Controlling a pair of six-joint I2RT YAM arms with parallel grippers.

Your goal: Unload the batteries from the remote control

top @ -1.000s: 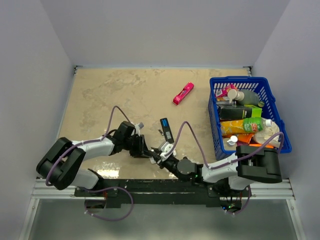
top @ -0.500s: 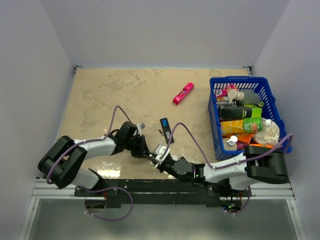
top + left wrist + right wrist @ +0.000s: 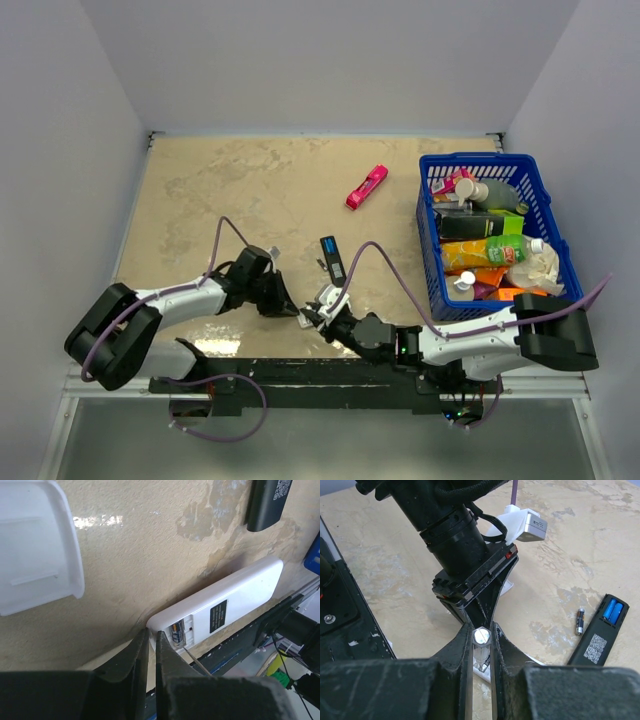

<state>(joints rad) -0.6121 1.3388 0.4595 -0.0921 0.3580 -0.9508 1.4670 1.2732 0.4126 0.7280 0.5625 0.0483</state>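
Basket: blue basket [image 3: 481, 157] at the right side of the table [image 3: 250, 190], packed with a green bottle [image 3: 497, 248], a black carton [image 3: 470, 224] and other packs too jumbled to name.
Black remote: black remote [image 3: 598, 635] lying back-up mid-table, compartment open, two blue cells [image 3: 611, 612] side by side inside.
White remote: white remote [image 3: 225, 605] near the table's front edge, back-up, compartment open at the end by the left fingertips, lone cell [image 3: 176, 630] seated inside.
Loose: grey cell [image 3: 579, 621] on the table just beside the black remote, not touching it.
Left gripper: left gripper [image 3: 150, 631] with jaws drawn nearly together, only a thin slit between them, tips at the white remote's open end.
Right gripper: right gripper [image 3: 481, 628] with jaws pressed close, tip to tip with the left gripper; small round silvery face in the slit, cannot tell what it is or which jaws grip it.
Top view only: basket contents; pink object [image 3: 366, 186] far out on the table.
Left wrist only: white remote's compartment and lone cell; white plastic piece [image 3: 35, 545] at upper left.
Right wrist only: blue cells and grey cell, clearly seen.
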